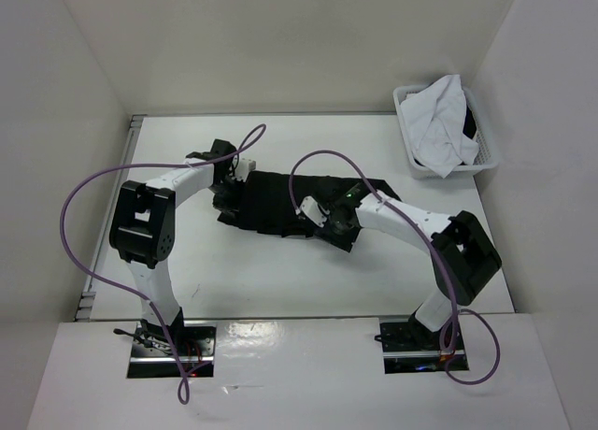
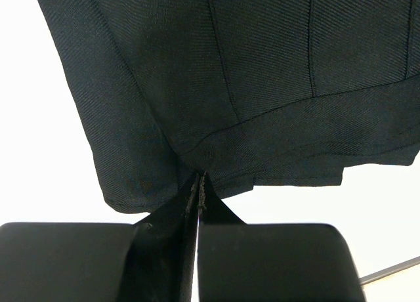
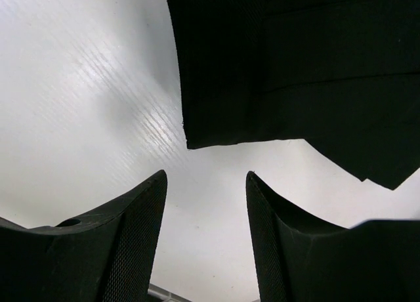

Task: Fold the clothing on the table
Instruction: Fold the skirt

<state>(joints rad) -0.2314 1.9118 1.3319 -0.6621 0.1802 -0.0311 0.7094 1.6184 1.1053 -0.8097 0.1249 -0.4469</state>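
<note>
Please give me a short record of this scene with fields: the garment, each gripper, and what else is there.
garment: black pleated skirt, lying on the white table
left gripper: shut, pinching the skirt's edge
right gripper: open, nothing between its fingers, just short of a skirt corner
other things: white basket at the far right, holding a white garment
</note>
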